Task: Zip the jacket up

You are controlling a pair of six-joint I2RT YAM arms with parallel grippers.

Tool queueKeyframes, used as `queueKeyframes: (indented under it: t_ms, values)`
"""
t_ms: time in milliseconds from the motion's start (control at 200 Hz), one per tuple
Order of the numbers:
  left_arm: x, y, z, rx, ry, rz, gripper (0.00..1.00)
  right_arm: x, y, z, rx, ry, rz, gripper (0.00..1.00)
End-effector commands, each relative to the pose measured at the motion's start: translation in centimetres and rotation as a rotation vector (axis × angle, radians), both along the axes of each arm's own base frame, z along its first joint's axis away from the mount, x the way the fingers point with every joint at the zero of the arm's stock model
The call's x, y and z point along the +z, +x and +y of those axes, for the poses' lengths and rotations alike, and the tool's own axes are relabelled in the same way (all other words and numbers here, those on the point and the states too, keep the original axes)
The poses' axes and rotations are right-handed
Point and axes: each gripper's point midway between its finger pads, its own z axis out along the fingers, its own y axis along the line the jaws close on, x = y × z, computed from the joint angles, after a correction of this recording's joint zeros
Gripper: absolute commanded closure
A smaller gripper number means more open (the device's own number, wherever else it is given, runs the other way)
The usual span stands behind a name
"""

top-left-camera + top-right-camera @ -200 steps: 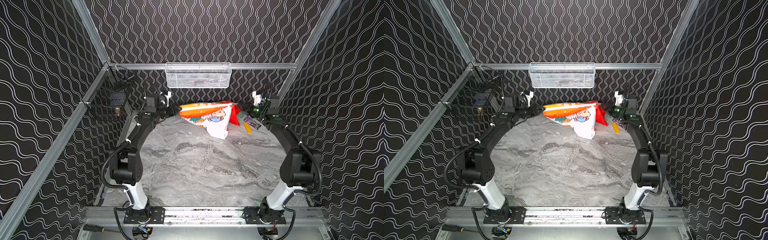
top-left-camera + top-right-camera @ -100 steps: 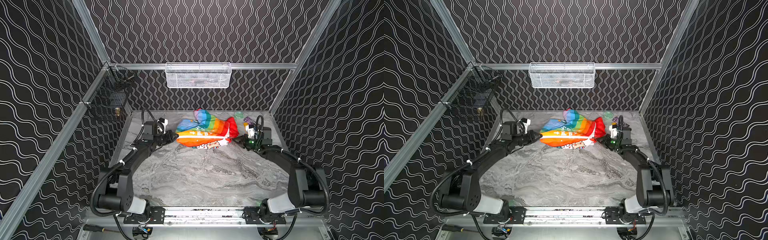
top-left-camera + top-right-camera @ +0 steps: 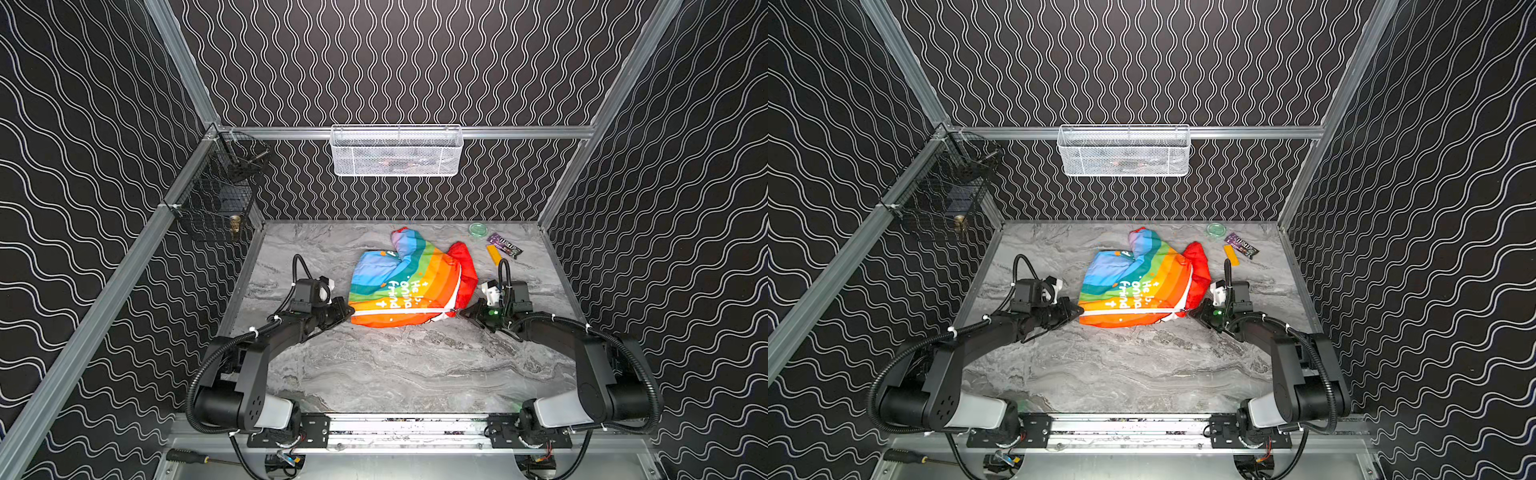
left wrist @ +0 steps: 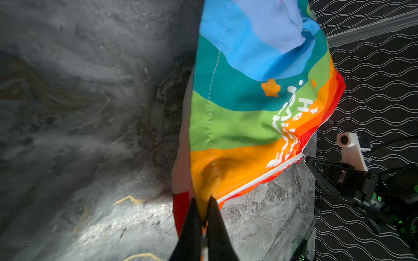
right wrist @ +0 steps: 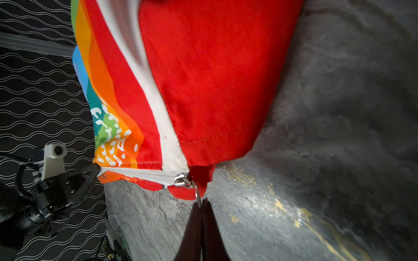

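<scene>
My left gripper (image 4: pixel 204 200) clamps the jacket (image 4: pixel 237 117) hem as anchor. My right gripper (image 5: pixel 201 202) pinches the zipper pull (image 5: pixel 197 192) at its tips, for tension.

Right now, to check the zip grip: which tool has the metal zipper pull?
The right tool: it pinches the zipper pull. The left tool clamps only the jacket at its orange hem.

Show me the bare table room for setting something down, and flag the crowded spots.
Widest: the table between the jacket and the front rail, flanked by the left arm and right arm. Also the far-left corner, between jacket and black wire basket. Crowded: the far-right corner, with green lid, purple wrapper and yellow piece.
</scene>
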Motion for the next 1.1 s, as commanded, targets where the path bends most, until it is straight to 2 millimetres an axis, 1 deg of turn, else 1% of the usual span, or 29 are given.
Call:
queueKeyframes:
  t_ms: [0,105,200,230,255,300,310,325,345,380,390,400,415,425,450,535,591,691,706,716,751,861,931,1006,1071,1096]
  values:
    - [-1.0,1.0,1.4,0.05,0.081,-0.028,1.0,-1.5,0.3,-1.1,-0.042,-0.074,0.022,1.0]
    - [-1.7,1.2,1.3,0.044,0.086,-0.015,1.0,-2.3,0.4,-1.0,-0.029,-0.078,0.053,1.0]
    - [-1.7,1.6,0.8,0.031,0.057,-0.022,1.0,-2.2,0.7,-0.7,-0.015,-0.069,0.053,1.0]
    - [-1.6,1.8,0.7,0.03,0.049,-0.028,0.96,-2.1,0.9,-0.7,-0.011,-0.069,0.049,1.0]
    - [-1.4,1.8,0.7,0.029,0.046,-0.031,0.93,-2.0,0.9,-0.7,-0.009,-0.071,0.049,0.97]
    - [-1.1,1.9,0.8,0.034,0.053,-0.035,0.83,-1.6,1.1,-0.7,-0.008,-0.073,0.04,0.92]
    - [-1.0,1.9,0.9,0.037,0.058,-0.038,0.82,-1.5,1.1,-0.8,-0.01,-0.076,0.039,0.9]
    - [-0.8,1.9,1.0,0.039,0.063,-0.04,0.73,-1.5,1.1,-0.8,-0.012,-0.08,0.04,0.87]
    - [-0.7,1.9,1.2,0.046,0.075,-0.039,0.65,-1.3,1.2,-1.0,-0.015,-0.087,0.035,0.83]
    - [-0.4,1.8,1.6,0.061,0.101,-0.031,0.46,-1.0,1.4,-1.2,-0.02,-0.097,0.03,0.76]
    - [-0.3,1.9,1.8,0.065,0.108,-0.033,0.38,-0.9,1.4,-1.3,-0.023,-0.1,0.027,0.74]
    - [0.0,1.9,1.9,0.068,0.114,-0.038,0.28,-0.7,1.5,-1.3,-0.024,-0.101,0.023,0.72]
    - [0.2,1.9,2.0,0.072,0.123,-0.039,0.09,-0.6,1.5,-1.4,-0.027,-0.106,0.023,0.69]
    - [0.4,1.9,2.1,0.074,0.129,-0.041,0.03,-0.5,1.5,-1.5,-0.028,-0.109,0.021,0.67]
    - [0.9,1.9,2.4,0.083,0.141,-0.048,0.02,-0.3,1.6,-1.7,-0.036,-0.12,0.019,0.62]
    - [2.8,1.9,3.1,0.097,0.184,-0.077,0.02,0.3,1.7,-2.8,-0.074,-0.174,0.017,0.45]
    - [4.4,2.1,3.5,0.108,0.207,-0.111,0.02,0.9,2.0,-3.6,-0.101,-0.209,0.004,0.36]
    - [8.3,2.4,4.4,0.129,0.253,-0.212,0.02,2.9,2.7,-4.9,-0.153,-0.273,-0.045,0.21]
    - [8.8,2.5,4.6,0.136,0.262,-0.226,0.02,3.4,2.8,-5.1,-0.162,-0.283,-0.057,0.12]
    - [9.3,2.6,4.7,0.138,0.265,-0.242,0.02,3.7,2.9,-5.2,-0.167,-0.285,-0.066,0.08]
    - [10.9,2.8,5.0,0.151,0.281,-0.292,0.02,4.8,3.3,-5.8,-0.195,-0.311,-0.093,0.02]
    - [15.4,3.6,6.6,0.22,0.352,-0.447,0.02,9.3,4.6,-7.6,-0.284,-0.374,-0.204,0.01]
    - [17.5,4.0,7.9,0.282,0.399,-0.545,0.02,11.9,5.2,-9.4,-0.379,-0.427,-0.26,0.01]
    - [20.3,4.8,7.9,0.275,0.431,-0.718,0.02,14.7,5.4,-11.3,-0.485,-0.484,-0.342,0.01]
    - [22.5,5.1,8.1,0.301,0.445,-0.871,0.01,17.4,5.9,-11.8,-0.516,-0.49,-0.469,0.01]
    - [23.0,5.2,8.3,0.317,0.458,-0.914,0.02,18.4,5.9,-11.9,-0.518,-0.495,-0.513,0.01]
